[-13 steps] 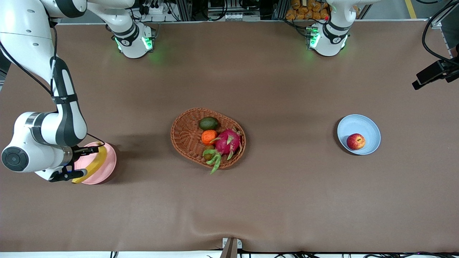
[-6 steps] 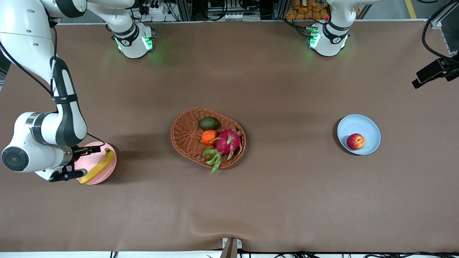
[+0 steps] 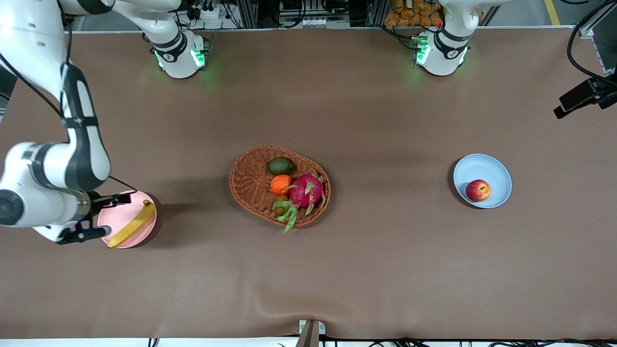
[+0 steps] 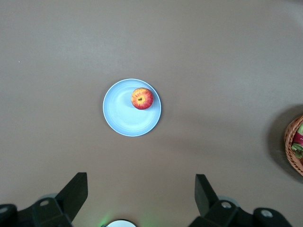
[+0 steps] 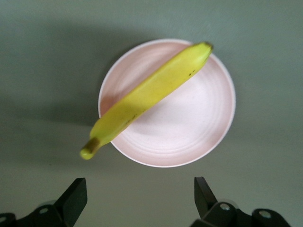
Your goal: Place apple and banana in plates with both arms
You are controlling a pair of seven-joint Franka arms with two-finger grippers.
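A: Which step are we on?

B: The placing looks done, as we judge it. The banana [image 3: 131,225] lies across the pink plate [image 3: 115,219] toward the right arm's end of the tabletop [image 3: 385,270], one tip poking over the rim. The apple [image 3: 478,190] sits in the blue plate [image 3: 482,168] toward the left arm's end.

A: And our jaws?

B: The right gripper [image 3: 99,217] hangs at the edge of the pink plate with its jaws spread wide and nothing between them; its wrist view shows the banana lying free. The left gripper [image 4: 141,194] is high over the blue plate, jaws wide apart and empty too; in the front view we only see a dark part of that arm at the frame's edge.

A: What does the next move call for?

B: Probably lifting the right arm clear without nudging the overhanging tip. Otherwise we see nothing left to fetch.

A: Count, please.

B: One banana, one apple, two plates, two arms. One wicker basket [image 3: 250,185] between the plates, holding a dragon fruit [image 3: 306,191], a tangerine [image 3: 281,183], a green fruit [image 3: 280,166], and one small brownish fruit [image 3: 280,209] we cannot name.
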